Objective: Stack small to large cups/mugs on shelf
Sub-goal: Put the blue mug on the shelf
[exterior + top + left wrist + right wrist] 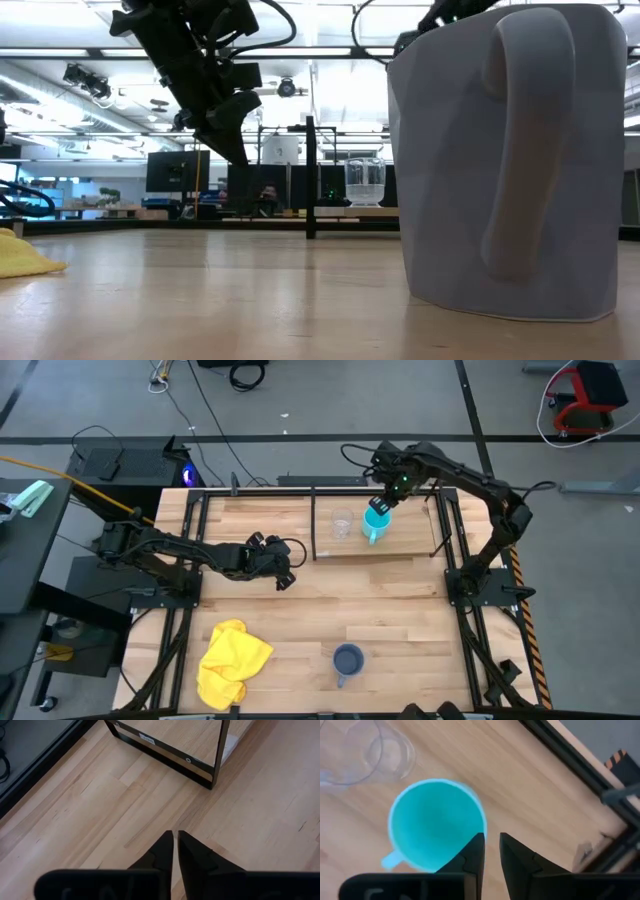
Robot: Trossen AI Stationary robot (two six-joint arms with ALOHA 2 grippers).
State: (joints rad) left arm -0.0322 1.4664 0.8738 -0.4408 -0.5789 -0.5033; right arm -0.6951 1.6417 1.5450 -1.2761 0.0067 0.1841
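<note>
The cyan mug stands upright on the light-wood shelf, handle toward the near side, and also shows in the right wrist view. The clear glass cup stands just to its left on the shelf. The grey-blue mug stands on the tabletop near the front edge. My right gripper hovers over the cyan mug's rim, open by a narrow gap that shows only wood. My left gripper is shut and empty above the tabletop, left of the shelf.
A yellow cloth lies on the tabletop at the front left. The shelf's thin black uprights frame the board. In the low view the grey-blue mug stands close and hides the shelf's right part.
</note>
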